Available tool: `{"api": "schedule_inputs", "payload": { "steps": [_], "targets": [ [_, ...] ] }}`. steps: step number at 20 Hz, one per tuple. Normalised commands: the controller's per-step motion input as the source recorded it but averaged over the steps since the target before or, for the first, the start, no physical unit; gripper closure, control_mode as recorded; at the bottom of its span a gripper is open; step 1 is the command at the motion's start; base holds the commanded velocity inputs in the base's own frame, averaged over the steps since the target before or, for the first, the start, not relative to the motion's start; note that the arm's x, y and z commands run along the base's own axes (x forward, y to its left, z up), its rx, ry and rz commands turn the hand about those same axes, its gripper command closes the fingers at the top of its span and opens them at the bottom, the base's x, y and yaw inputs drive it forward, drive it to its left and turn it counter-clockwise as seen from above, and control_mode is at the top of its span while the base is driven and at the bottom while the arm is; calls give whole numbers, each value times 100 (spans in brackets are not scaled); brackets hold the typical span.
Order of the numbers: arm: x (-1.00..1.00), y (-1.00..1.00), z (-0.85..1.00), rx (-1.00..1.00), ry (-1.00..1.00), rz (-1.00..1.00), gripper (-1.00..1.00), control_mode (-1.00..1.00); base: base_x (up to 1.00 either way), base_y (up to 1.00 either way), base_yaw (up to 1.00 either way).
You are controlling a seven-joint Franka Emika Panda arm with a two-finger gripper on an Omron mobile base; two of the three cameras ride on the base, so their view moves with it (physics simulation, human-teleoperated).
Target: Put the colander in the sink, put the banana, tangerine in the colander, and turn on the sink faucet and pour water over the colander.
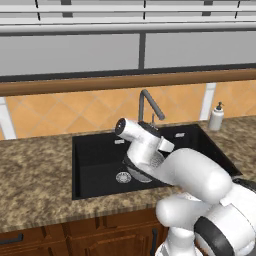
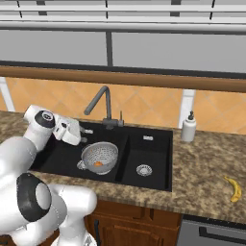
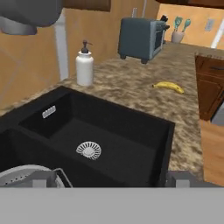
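Below, the black rectangular double-basin sink (image 2: 144, 144) holds the round silver-grey pierced metal colander (image 2: 100, 156) in its large basin, just under the wide-open two-finger gripper (image 2: 82, 135). Inside the colander sits the small round orange tangerine (image 2: 98, 164). Well apart, the small yellow curved banana (image 2: 235, 188) lies on the speckled brown counter (image 2: 206, 173).

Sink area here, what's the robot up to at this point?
The colander sits in the large basin of the sink with the tangerine inside. The gripper is open and empty, just above the sink's left side. The banana lies on the counter to the right of the sink. No water is visible at the sink faucet.
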Motion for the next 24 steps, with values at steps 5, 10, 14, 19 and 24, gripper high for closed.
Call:
{"api": "schedule_inputs", "payload": {
  "steps": [5,10,14,19,24],
  "targets": [
    [-100,-100,83,7,0,-19,-100,-100,0,0,0],
    [-73,-100,44,13,7,-20,-100,-100,0,0,0],
    [-23,-100,3,17,18,-22,-100,-100,0,0,0],
    [0,-100,0,17,28,-23,-100,-100,0,0,0],
    [0,-100,1,11,32,-15,-100,-100,0,0,0]
  ]
}}
